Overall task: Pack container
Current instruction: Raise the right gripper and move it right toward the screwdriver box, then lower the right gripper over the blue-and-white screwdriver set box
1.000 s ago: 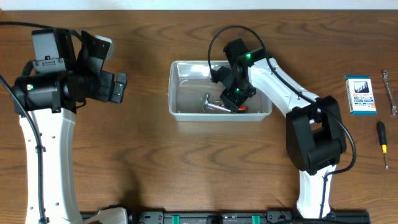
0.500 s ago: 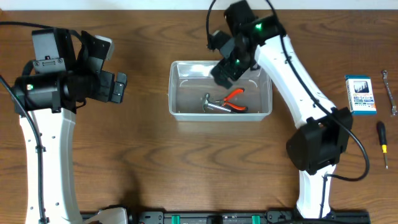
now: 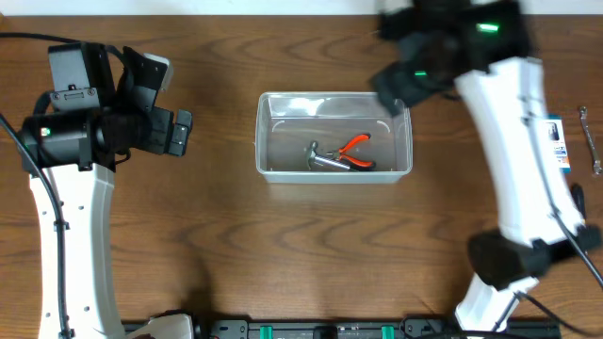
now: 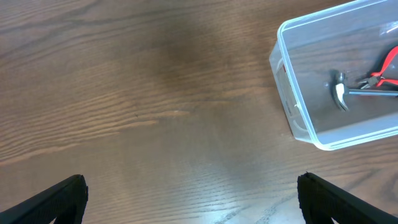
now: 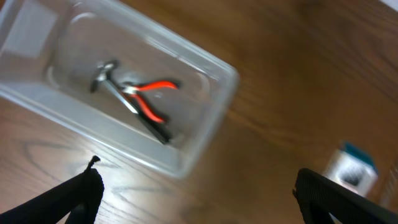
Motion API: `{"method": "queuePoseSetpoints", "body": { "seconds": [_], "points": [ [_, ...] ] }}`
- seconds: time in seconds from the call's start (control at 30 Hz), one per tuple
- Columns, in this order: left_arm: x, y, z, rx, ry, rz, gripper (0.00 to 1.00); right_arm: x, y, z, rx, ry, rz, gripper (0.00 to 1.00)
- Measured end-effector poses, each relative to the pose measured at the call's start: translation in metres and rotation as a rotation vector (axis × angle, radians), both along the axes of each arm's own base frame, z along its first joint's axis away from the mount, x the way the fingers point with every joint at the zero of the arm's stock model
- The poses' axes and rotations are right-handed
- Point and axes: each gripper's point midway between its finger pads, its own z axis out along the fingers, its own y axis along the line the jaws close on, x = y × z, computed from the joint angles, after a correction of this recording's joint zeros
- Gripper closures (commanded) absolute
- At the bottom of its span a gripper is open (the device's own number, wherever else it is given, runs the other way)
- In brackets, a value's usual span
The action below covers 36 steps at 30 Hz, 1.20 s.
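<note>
Container (image 3: 267,141) of clear plastic stands near the middle of the wooden table (image 3: 283,264), its long side running left to right in the overhead view. Inside it lie a small hammer (image 3: 318,158) with a metal head and pliers (image 3: 356,143) with red handles. The two tools touch each other, close to the middle of the tub floor.

The right arm (image 3: 513,141) rises from its base at the near right edge of the table and reaches far forward, with its white link long and almost straight. Its upper part is blurred in the overhead view. The right gripper (image 3: 394,87) is by the far right corner of the container and holds nothing. In the right wrist view its two dark fingers (image 5: 78,193) sit at the lower corners, wide apart, and the container with both tools appears tilted beyond them. A small blue-and-white box (image 5: 353,167) lies on the table, well apart from the tub.

The left arm (image 3: 66,217) stands on the left side of the table, its wrist turned so that the left gripper (image 3: 181,132) points toward the container, well apart from its short left wall. The left fingers (image 4: 59,196) are also spread wide and empty, above bare wood.
</note>
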Motion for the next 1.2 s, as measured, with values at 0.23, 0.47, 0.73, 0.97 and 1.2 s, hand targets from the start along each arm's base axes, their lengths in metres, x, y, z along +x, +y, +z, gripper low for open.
{"method": "queuePoseSetpoints", "body": {
  "seconds": [0.23,0.47,0.73,0.97,1.2],
  "points": [
    [0.000,0.000,0.000,0.000,0.000,0.000,0.02,-0.040,-0.088,0.055,0.024,-0.107,-0.254,0.01],
    [0.000,0.000,0.000,0.000,0.000,0.000,0.02,-0.061,-0.141,0.071,0.037,-0.157,-0.436,0.01],
    [0.000,0.000,0.000,0.000,0.000,0.000,0.02,-0.032,-0.203,0.069,-0.017,-0.234,-0.511,0.01],
    [0.000,0.000,0.000,0.000,0.000,0.000,0.02,0.014,-0.246,0.022,-0.038,-0.167,-0.519,0.01],
    [0.000,0.000,0.000,0.000,0.000,0.000,0.02,0.052,-0.267,-0.065,-0.039,0.014,-0.470,0.01]
  ]
}}
